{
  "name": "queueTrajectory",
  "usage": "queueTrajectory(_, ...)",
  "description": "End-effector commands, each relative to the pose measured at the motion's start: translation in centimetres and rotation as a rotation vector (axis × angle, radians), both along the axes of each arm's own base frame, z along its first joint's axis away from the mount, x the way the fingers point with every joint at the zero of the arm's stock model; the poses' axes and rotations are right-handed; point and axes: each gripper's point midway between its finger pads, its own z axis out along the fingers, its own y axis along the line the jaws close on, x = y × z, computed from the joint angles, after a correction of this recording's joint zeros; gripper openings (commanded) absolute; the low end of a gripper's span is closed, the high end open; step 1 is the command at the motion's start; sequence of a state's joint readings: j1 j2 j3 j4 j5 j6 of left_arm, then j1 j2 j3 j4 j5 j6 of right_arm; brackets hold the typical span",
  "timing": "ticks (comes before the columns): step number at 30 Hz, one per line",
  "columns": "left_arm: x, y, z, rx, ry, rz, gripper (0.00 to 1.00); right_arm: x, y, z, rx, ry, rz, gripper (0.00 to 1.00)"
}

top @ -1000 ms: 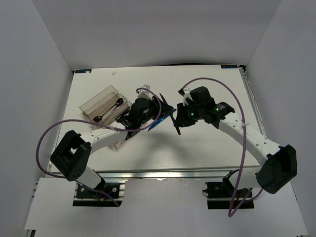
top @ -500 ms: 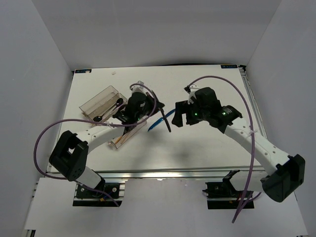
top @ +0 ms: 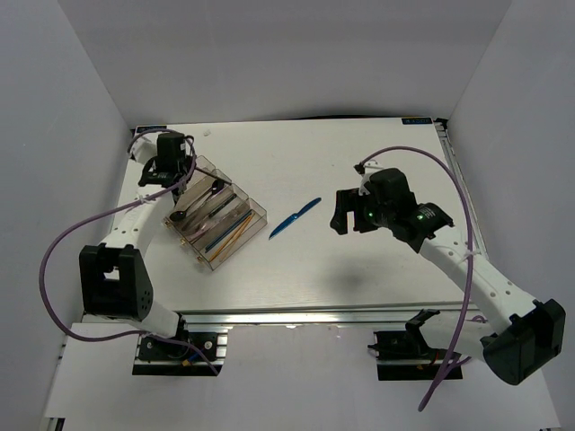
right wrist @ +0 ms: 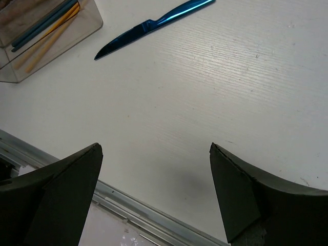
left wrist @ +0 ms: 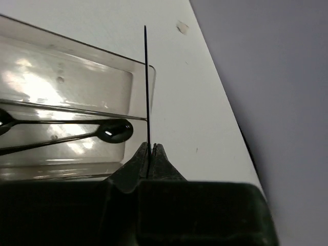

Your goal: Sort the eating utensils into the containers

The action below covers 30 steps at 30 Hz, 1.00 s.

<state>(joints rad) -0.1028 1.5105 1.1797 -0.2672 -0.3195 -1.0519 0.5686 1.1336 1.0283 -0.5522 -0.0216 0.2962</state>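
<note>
Currently: left gripper [left wrist: 151, 154] clamped on thin black stick [left wrist: 146, 87] at tray [left wrist: 139, 69] end, presumably for deposit; right gripper [right wrist: 154, 148] spread wide to the right of unsorted blue knife [right wrist: 148, 24].

The clear organiser tray [top: 257, 212] holds black spoons [top: 211, 194] and orange sticks [top: 233, 235], with the blue knife [top: 295, 218] lying near its right corner, the left gripper [top: 176, 180] over its far-left end and the right gripper [top: 339, 214] farther right.

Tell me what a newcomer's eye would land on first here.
The blue knife lies alone in the middle of the white table. At the left, a clear tray holds spoons and coloured sticks. By its far end the left hand is shut on a thin dark stick, while the right hand stands wide open.
</note>
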Motion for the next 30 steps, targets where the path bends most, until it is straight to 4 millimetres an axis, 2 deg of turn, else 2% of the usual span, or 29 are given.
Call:
queueTrajectory(1, -0.8, 3.6, 2.4, -0.088, -0.056, 0.314, 0.00, 0.4, -0.4, 0.7, 0.002, -0.050, 0.002, 0.89)
queueTrajectory(2, -0.8, 4.2, 2.4, -0.173, -0.090, 0.405, 0.00, 0.2, -0.2, 0.6, 0.009, -0.046, 0.011, 0.89)
queueTrajectory(3, -1.2, 5.3, 1.9, -0.183, -0.106, 0.488, 0.00, 0.1, -0.2, 0.5, 0.014, -0.047, 0.016, 0.89)
queueTrajectory(5, -1.0, 6.0, 1.8, -0.297, -0.180, 0.609, 0.00, -0.2, 0.1, 0.2, 0.025, -0.038, 0.033, 0.89)
queueTrajectory(7, -0.6, 6.8, 0.7, -0.300, -0.191, 0.677, 0.00, -0.4, 0.2, 0.1, 0.031, -0.036, 0.041, 0.89)
queueTrajectory(8, 0.0, 7.2, 1.5, -0.318, -0.214, 0.714, 0.00, -0.6, 0.2, -0.3, 0.030, -0.030, 0.048, 0.89)
queueTrajectory(9, 0.1, 7.5, 1.2, -0.303, -0.201, 0.745, 0.00, -0.6, 0.2, -0.3, 0.030, -0.031, 0.050, 0.89)
queueTrajectory(10, -0.2, 8.0, -0.7, -0.258, -0.136, 0.787, 0.00, -0.6, 0.2, -0.5, 0.027, -0.030, 0.052, 0.89)
queueTrajectory(11, 0.3, 8.2, -0.2, -0.290, -0.159, 0.819, 0.00, -0.7, 0.1, -0.7, 0.022, -0.027, 0.056, 0.89)
queueTrajectory(15, 0.0, 8.6, -2.9, -0.340, -0.157, 0.888, 0.00, -0.6, 0.0, -1.1, 0.009, -0.026, 0.061, 0.89)
queueTrajectory(20, 0.6, 8.7, -5.5, -0.420, -0.183, 0.937, 0.00, -1.1, 1.1, -1.3, 0.050, -0.009, 0.114, 0.89)
queueTrajectory(30, 0.9, 9.8, -8.1, -0.467, -0.237, 1.004, 0.00, -2.0, 2.1, -2.0, 0.087, 0.030, 0.164, 0.89)
